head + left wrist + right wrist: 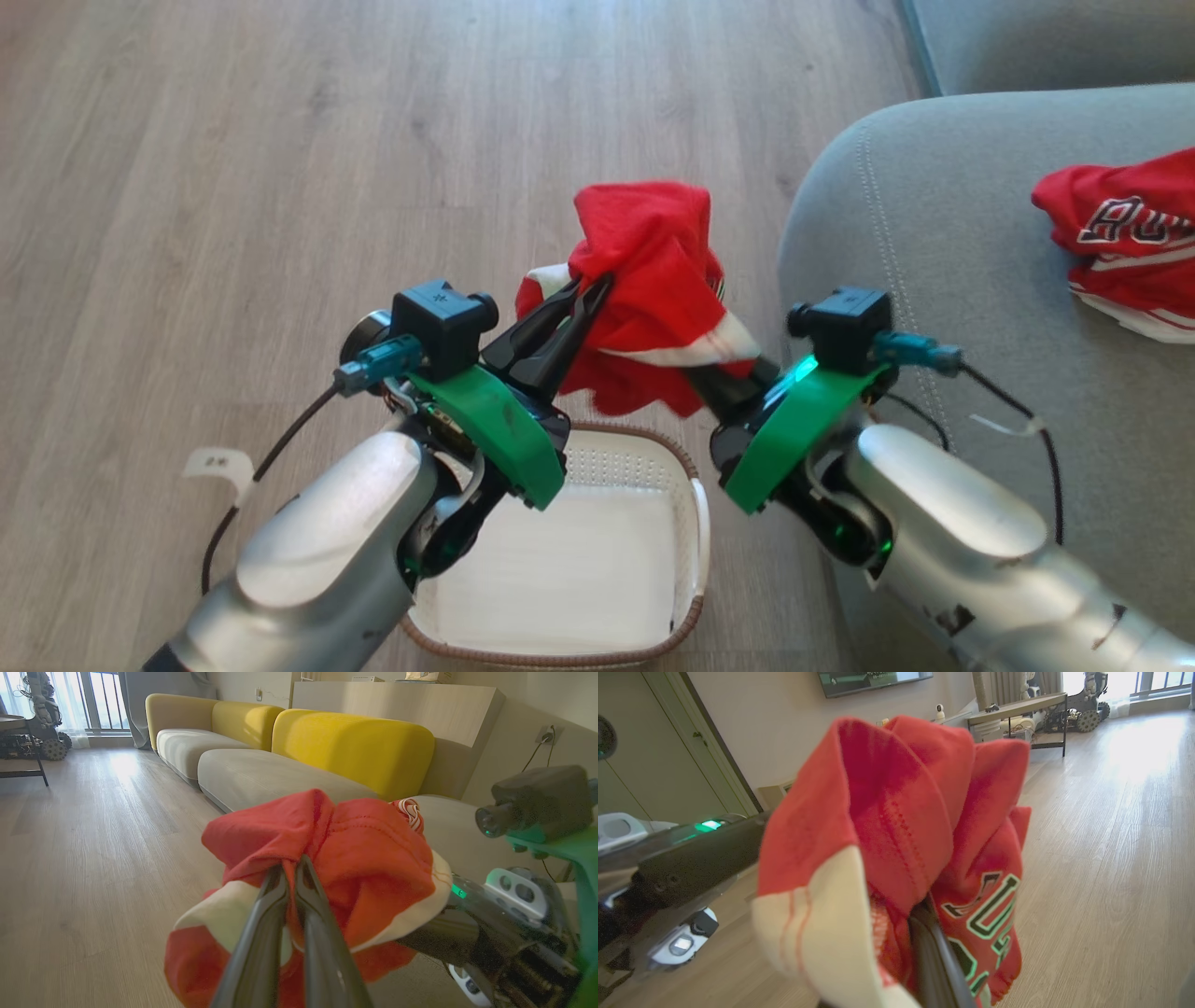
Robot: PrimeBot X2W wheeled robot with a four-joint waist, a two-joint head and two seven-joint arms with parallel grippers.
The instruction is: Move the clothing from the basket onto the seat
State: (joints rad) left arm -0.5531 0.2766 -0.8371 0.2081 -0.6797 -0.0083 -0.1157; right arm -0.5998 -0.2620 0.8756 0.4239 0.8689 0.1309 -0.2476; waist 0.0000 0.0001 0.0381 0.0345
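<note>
Left gripper point(597, 285) clenched on red garment point(653, 252), right gripper point(738, 381) hold unclear beneath it, head view adds basket point(695, 485), another garment point(1120, 243) on seat point(934, 233)

Red clothing point(653, 271), white trim; white basket point(625, 462), brown rim; grey-green seat point(934, 233).

With left end effector point(593, 285) clamped shut, right end effector point(736, 381) points toward it.

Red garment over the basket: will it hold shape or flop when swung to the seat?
The red garment is likely floppy: it bunches and droops around the left tool. Probably light: thin folds hang from that pinch. Its loose hem may swing.
</note>
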